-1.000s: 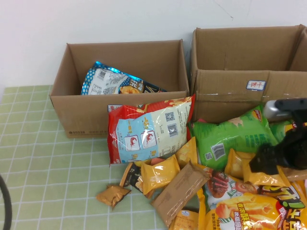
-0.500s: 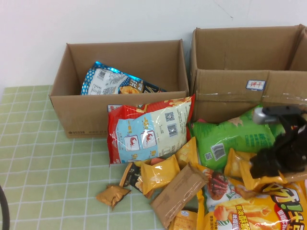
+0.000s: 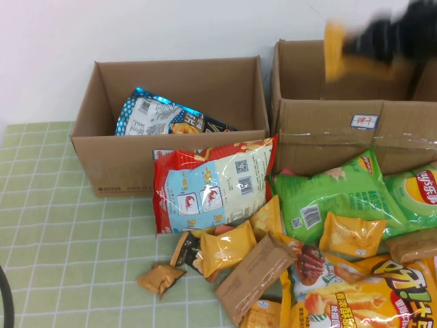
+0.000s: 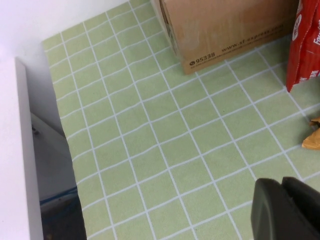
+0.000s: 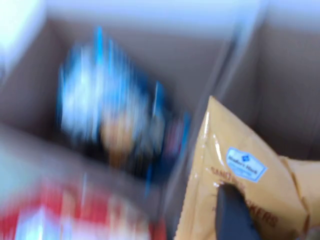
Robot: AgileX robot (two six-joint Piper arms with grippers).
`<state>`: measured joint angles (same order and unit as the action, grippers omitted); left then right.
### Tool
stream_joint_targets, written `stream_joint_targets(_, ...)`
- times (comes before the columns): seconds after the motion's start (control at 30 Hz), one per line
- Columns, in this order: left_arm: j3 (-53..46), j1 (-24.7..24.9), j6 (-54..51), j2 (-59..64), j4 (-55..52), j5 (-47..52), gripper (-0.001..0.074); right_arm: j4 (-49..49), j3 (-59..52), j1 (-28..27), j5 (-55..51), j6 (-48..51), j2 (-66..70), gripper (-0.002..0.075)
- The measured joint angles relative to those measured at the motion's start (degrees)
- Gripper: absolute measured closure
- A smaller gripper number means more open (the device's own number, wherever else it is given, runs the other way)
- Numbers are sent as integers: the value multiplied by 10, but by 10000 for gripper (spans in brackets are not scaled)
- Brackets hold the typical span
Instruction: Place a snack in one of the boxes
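Brown cardboard makes up both containers: the smaller plain box stands at the left against the white wall, and the larger taped box with a blue-bordered white label stands just beside it on the right. Inside the smaller box lies the shiny blue foil chip bag, white back panel up, leaning against the left inner wall; it also appears, blurred, in the right wrist view. The right gripper is raised above the larger taped box, motion-blurred, and is pinching a small orange-yellow snack packet; in the right wrist view that packet bears a small blue-and-white logo and one dark finger presses on its lower part. The left gripper hangs well above the green tiled tablecloth at the near left, its jaws pressed together and holding nothing. A red bag with a pale blue panel leans against the front of the smaller box. A green chip bag lies before the larger box among loose yellow and brown packets.
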<state>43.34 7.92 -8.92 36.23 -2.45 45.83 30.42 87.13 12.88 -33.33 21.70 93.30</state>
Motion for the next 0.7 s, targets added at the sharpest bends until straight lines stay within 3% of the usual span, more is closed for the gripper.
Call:
stream_joint_targets(0.07, 0, 0, 0, 0, 1, 1, 735, 4, 26, 0, 61, -4, 10, 387)
stream_joint_targets(0.17, 0, 0, 8, 0, 6, 3, 735, 9, 57, 0, 115, -7, 47, 270)
stream_joint_targets(0.27, 0, 0, 8, 0, 8, 7, 735, 10, 88, 0, 111, -10, 97, 117)
stream_joint_targets(0.37, 0, 0, 9, 0, 8, 17, 735, 3, 119, 0, 58, -10, 129, 59)
stream_joint_targets(0.57, -1, 0, 53, -37, -12, -14, 735, -37, 191, 0, -72, -22, 114, 48)
stream_joint_targets(0.7, -9, 0, 93, -103, -47, -62, 735, -143, 237, 0, -172, -23, 81, 188)
